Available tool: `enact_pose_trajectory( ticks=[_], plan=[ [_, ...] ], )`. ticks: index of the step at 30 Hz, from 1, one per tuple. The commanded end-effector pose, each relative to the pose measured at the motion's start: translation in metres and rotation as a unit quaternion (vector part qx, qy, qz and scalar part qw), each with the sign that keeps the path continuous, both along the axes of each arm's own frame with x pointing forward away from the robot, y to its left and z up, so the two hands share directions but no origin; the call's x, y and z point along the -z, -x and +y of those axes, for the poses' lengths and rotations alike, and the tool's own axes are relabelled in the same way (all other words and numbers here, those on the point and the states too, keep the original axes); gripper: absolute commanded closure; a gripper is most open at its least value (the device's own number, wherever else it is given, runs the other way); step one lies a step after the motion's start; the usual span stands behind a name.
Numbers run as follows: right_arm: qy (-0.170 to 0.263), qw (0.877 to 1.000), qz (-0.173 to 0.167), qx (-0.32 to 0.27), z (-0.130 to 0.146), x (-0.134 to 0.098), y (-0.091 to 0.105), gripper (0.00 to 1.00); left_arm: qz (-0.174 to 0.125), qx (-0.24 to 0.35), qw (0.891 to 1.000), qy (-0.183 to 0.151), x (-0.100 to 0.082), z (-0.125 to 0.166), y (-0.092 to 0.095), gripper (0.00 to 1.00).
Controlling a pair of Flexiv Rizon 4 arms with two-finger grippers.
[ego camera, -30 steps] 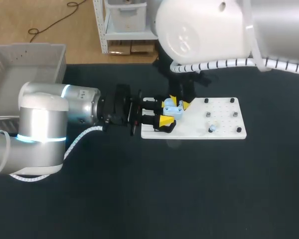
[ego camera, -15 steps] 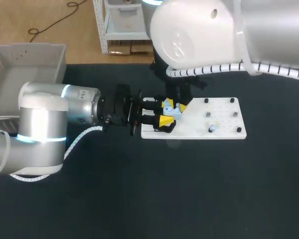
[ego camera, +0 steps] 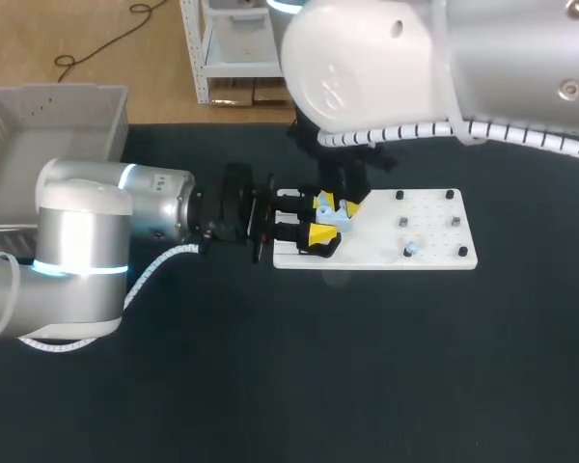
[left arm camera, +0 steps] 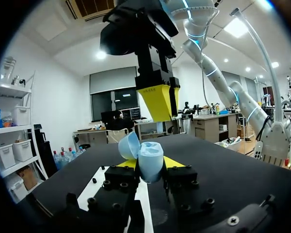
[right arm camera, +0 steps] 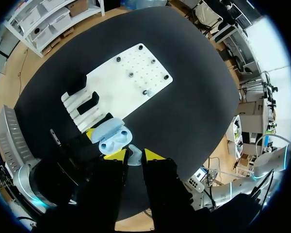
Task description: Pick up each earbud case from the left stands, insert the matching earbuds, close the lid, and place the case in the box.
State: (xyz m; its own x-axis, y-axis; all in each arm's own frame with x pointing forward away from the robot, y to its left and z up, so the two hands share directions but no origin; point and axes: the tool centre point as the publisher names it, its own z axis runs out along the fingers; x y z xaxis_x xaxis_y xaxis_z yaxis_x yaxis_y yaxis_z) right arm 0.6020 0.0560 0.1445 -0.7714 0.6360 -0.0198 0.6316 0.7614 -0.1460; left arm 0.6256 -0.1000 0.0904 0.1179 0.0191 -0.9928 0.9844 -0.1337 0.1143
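Presently the earbud case point(right arm camera: 111, 137) is clamped, lid open, in the left tool point(ego camera: 322, 219) over the white board point(ego camera: 434, 241), so the earbud point(right arm camera: 134, 157) pinched in the right tool point(right arm camera: 135, 155) can be seated.

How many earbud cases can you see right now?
1. The open light blue earbud case is gripped by the left gripper over the white board; the right gripper holds an earbud beside it. No other shows.
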Motion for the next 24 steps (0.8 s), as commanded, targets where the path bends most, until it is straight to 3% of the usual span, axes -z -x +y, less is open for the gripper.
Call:
enact_pose_trajectory(
  ticks=[1,24],
  plan=[
    [0.002,1.000,0.005,0.000,0.0011,0.0021,-0.0044,1.00,0.000,0.001,1.000,0.003,0.0032,-0.0002,-0.0007,1.00],
    [0.004,1.000,0.015,0.000,-0.0011,0.0109,-0.0112,1.00,0.000,0.001,1.000,0.003,0.0032,-0.0002,-0.0007,1.00]
  ],
)
